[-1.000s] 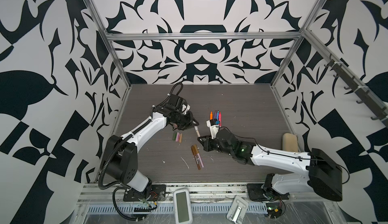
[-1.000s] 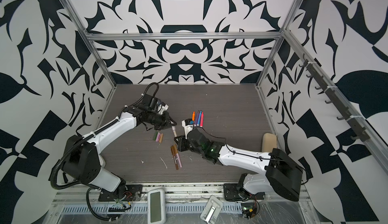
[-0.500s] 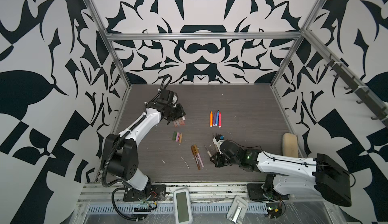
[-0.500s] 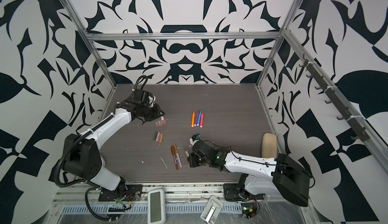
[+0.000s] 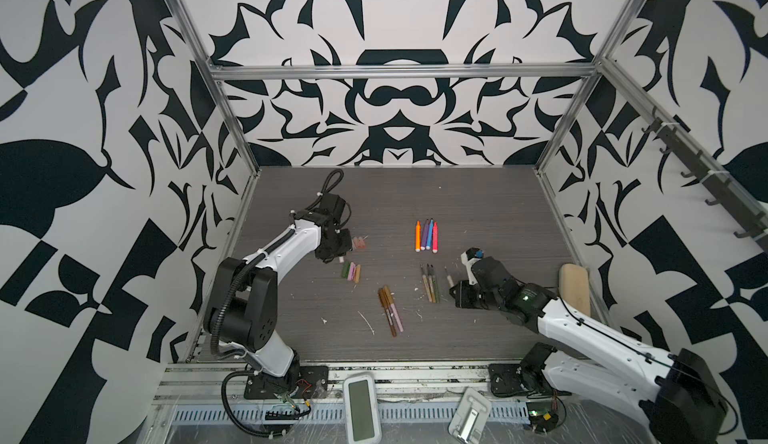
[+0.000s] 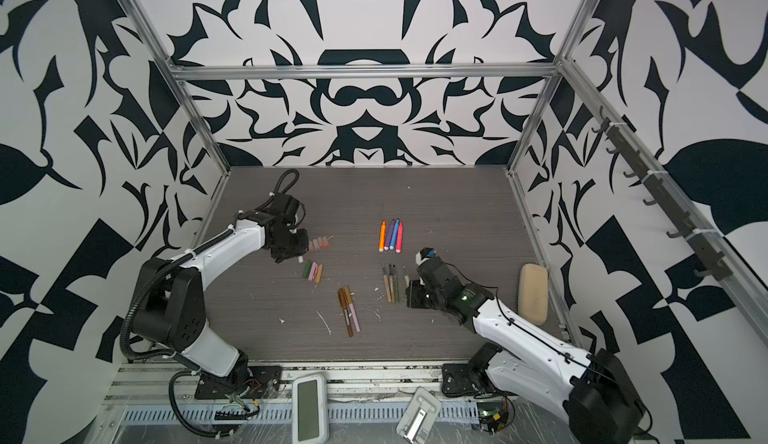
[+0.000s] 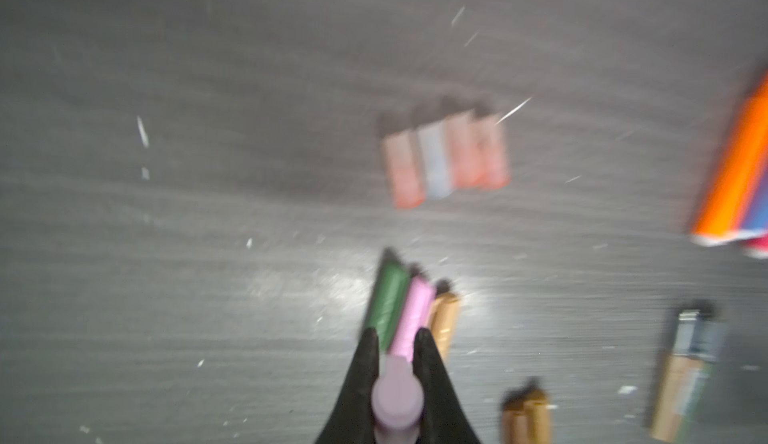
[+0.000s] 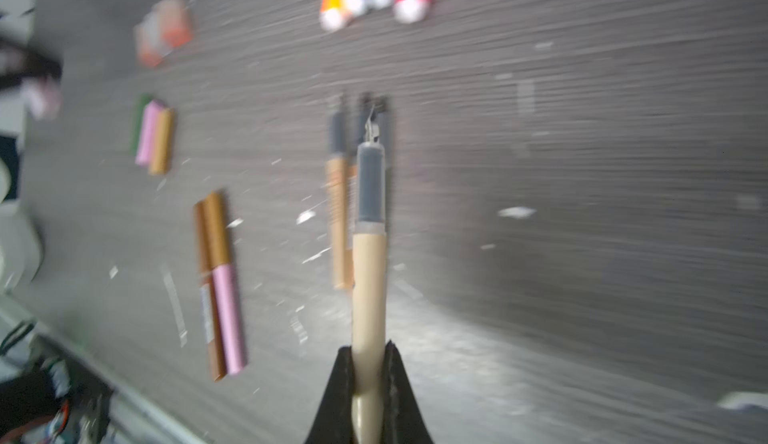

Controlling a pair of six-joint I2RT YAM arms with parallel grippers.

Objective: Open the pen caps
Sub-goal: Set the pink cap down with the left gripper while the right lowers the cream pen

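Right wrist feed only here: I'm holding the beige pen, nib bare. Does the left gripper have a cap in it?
Observer: Yes. In the left wrist view the left gripper is shut on a lilac cap.
Operator: Where is it relative to the loose caps?
Observer: In a top view it hovers just left of the pinkish caps and the green, pink and tan caps.
Operator: Anything on my side that I can't see?
Observer: A beige block lies at the right edge of the table.

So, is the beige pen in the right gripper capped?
Uncapped: the slim beige plastic pen in the right gripper shows its bare grey nib end.
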